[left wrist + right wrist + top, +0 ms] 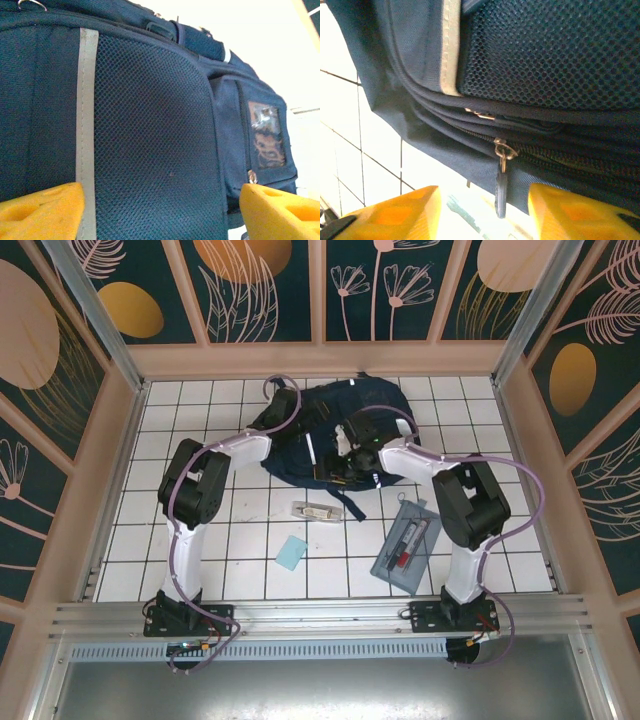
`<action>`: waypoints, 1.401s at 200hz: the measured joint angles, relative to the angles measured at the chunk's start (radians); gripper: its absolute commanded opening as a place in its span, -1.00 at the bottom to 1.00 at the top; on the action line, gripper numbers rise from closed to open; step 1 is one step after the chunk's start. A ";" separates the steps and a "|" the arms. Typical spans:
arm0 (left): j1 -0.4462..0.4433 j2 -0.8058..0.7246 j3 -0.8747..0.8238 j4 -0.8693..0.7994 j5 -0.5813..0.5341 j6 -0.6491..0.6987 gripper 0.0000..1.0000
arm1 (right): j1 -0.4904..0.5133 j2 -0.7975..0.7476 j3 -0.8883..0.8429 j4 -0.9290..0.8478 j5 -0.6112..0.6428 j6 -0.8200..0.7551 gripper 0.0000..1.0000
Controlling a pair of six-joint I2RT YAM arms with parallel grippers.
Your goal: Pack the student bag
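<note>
Our right gripper (482, 210) stands half-open, zipper pull (500, 192) between its jaws (ungripped), presumably for unzipping the student bag (545, 50); left gripper (160, 210) gapes empty.

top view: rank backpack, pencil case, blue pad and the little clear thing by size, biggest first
1. backpack, largest by far
2. pencil case
3. blue pad and clear thing: these look about alike, the pad squarer, the clear thing longer and thinner, so I won't rank them.
</note>
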 measured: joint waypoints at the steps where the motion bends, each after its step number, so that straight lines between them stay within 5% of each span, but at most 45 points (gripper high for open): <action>1: 0.000 -0.001 0.002 -0.008 0.000 0.005 0.62 | -0.001 -0.002 -0.001 0.000 0.000 0.001 0.18; 38: 0.000 -0.117 0.021 -0.226 0.002 0.148 0.62 | -0.064 -0.172 -0.084 0.011 0.006 0.058 0.20; 102: -0.073 -0.442 -0.262 -0.278 0.059 0.156 0.56 | -0.209 -0.276 -0.287 0.105 0.109 0.174 0.19; 157: -0.207 -0.422 -0.413 -0.318 0.059 0.085 0.40 | -0.208 -0.293 -0.363 0.202 0.154 0.229 0.20; 221: -0.254 -0.256 -0.261 -0.383 -0.066 0.078 0.23 | -0.208 -0.294 -0.430 0.309 0.154 0.276 0.19; 280: -0.262 -0.209 -0.220 -0.445 -0.129 0.103 -0.28 | -0.208 -0.290 -0.439 0.345 0.154 0.285 0.19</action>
